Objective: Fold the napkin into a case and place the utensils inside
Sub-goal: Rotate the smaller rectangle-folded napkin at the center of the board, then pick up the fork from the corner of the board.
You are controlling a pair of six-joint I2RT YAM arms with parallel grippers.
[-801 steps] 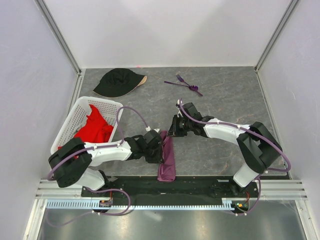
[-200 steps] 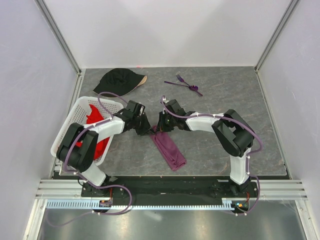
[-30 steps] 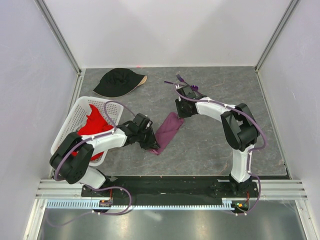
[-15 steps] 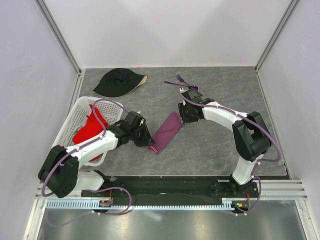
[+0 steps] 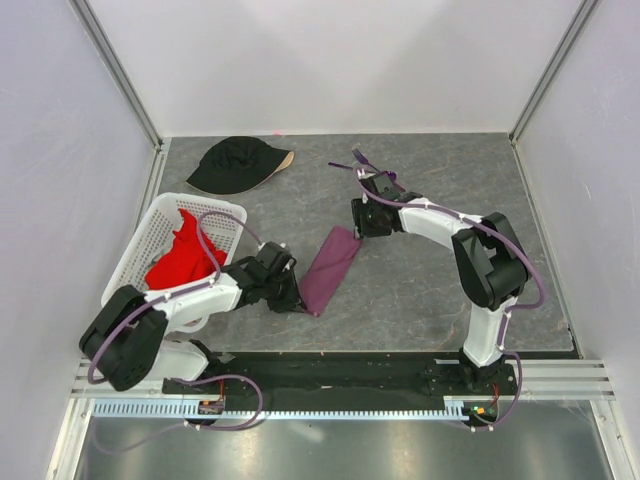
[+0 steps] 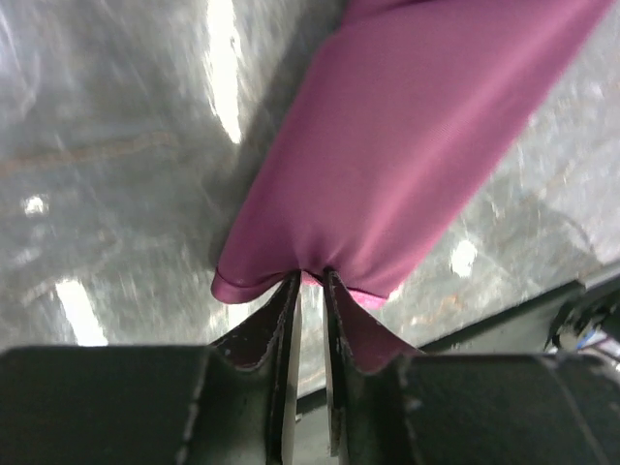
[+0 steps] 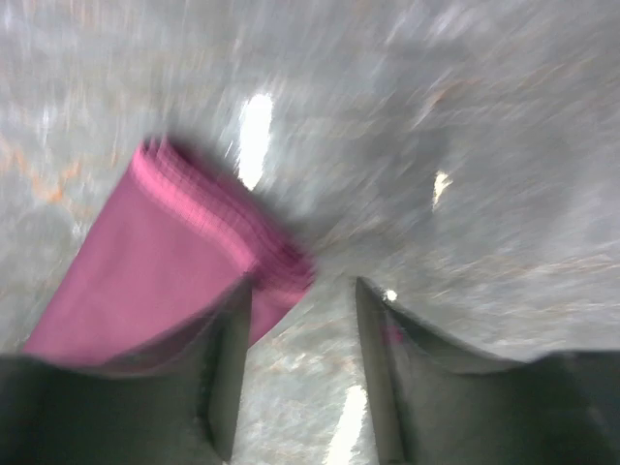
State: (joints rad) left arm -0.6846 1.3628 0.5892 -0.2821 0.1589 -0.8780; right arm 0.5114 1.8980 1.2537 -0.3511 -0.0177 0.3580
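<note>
The plum-purple napkin [image 5: 330, 266] lies folded into a narrow strip, the case shape, slanting across the middle of the table. My left gripper [image 5: 291, 299] is shut on its near end; in the left wrist view the cloth [image 6: 407, 165] bunches between the fingertips [image 6: 289, 291]. My right gripper [image 5: 358, 224] stands open at the strip's far end. In the right wrist view that layered corner [image 7: 174, 262] sits against the left finger, with bare table between the jaws. The purple utensils [image 5: 358, 157] lie at the back, partly behind the right arm's cable.
A black cap [image 5: 238, 163] lies at the back left. A white lattice basket [image 5: 200, 200] holding a red cloth [image 5: 185, 255] stands along the left wall. Walls close in three sides, and a black rail runs along the near edge.
The right jaws have opened off the napkin's far end and stayed beside it. The left gripper has drawn the near end a little toward the near edge.
</note>
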